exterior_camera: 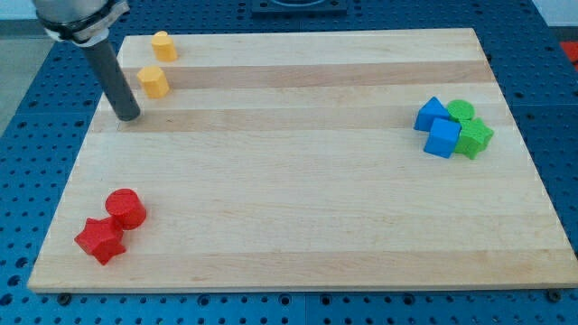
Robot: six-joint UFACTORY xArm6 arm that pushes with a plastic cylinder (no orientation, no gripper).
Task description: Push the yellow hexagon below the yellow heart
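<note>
A yellow hexagon [154, 81] lies near the board's top left. A yellow heart [163, 45] lies just above it, close to the board's top edge. The two are apart, the hexagon directly below the heart. My tip [128, 116] rests on the board just left of and below the hexagon, a small gap from it. The dark rod rises from the tip to the view's top left.
A red cylinder [125, 208] and a red star [99, 239] touch at the bottom left. At the right, two blue blocks [432, 114] [442, 138] and two green blocks [461, 111] [474, 138] sit clustered. The wooden board [298, 208] lies on a blue perforated table.
</note>
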